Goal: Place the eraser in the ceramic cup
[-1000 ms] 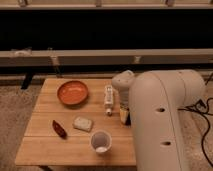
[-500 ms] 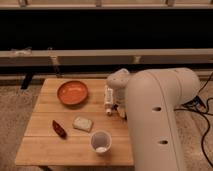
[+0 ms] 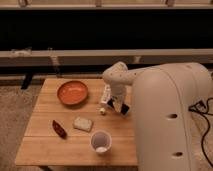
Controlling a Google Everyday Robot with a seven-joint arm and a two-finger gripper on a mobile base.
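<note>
Surroundings: orange bowl (image 3: 72,92) near the far-left corner of the bench (image 3: 47,150); white marker-like tube (image 3: 105,94) just right of the bowl, toward the far edge; pale block (image 3: 83,123) around mid-bench; dark red pod-shaped thing (image 3: 59,128) left of the block and apart from it.
Obstruction: bulky white arm (image 3: 165,115) covers the bench's right edge and both right corners; the tube lies just beside the tool on its left.
Materials and shapes: bench of light wooden planks; bowl shallow and round; block beige and rectangular.
Ceramic cup (image 3: 100,141): plain white, round, straight-sided, upright; near the front edge, right of centre, in front of the pale block and well apart from the tool.
Finger pads: small, black, rectangular; right at the tool's tip, toward the bench's right edge; whether they grip the eraser cannot be told.
Tool (image 3: 116,105): under the arm's rounded wrist, between the tube and the arm's body; spread or pressed together cannot be told.
</note>
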